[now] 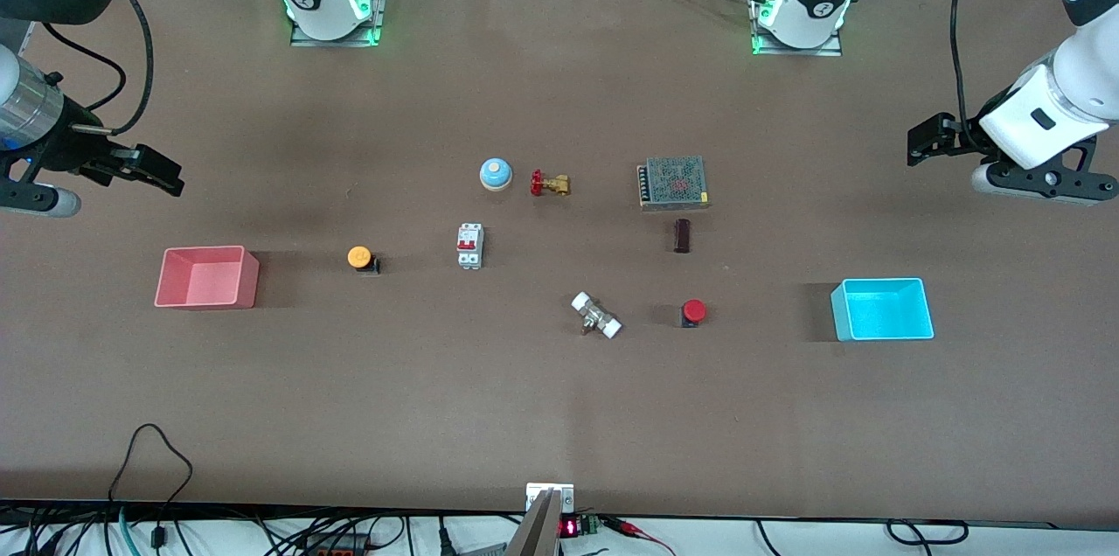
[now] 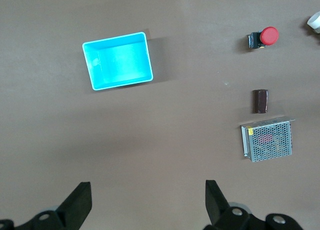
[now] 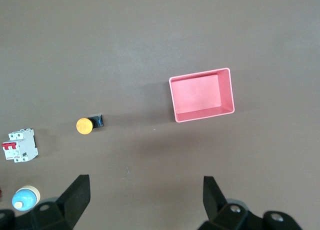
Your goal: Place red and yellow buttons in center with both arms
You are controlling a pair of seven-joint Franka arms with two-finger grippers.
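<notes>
Red button (image 1: 693,311) on table, between cyan bin (image 1: 883,309) and white-capped fitting (image 1: 597,316). Yellow button (image 1: 361,258) between pink bin (image 1: 207,277) and breaker (image 1: 469,246). Left gripper (image 1: 928,139) released, empty, over table at left arm's end. Right gripper (image 1: 156,170) released, empty, above pink bin's end.

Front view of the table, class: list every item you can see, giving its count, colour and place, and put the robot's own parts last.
Yellow button: one, orange-yellow cap, beside the pink bin.
Red button: one, red cap, between the white-capped fitting and the cyan bin.
Pink bin: one, pink, right arm's end.
Cyan bin: one, cyan, left arm's end.
Circuit breaker: one, white and red, mid-table.
Blue dome: one, blue with cream base, beside the valve.
Valve: one, brass with red handwheel.
Mesh box: one, grey metal.
Dark block: one, dark brown, nearer the camera than the mesh box.
Fitting: one, metal with white caps.
Left pincer: open, above the table's right end.
Right pincer: open, above the left end.
</notes>
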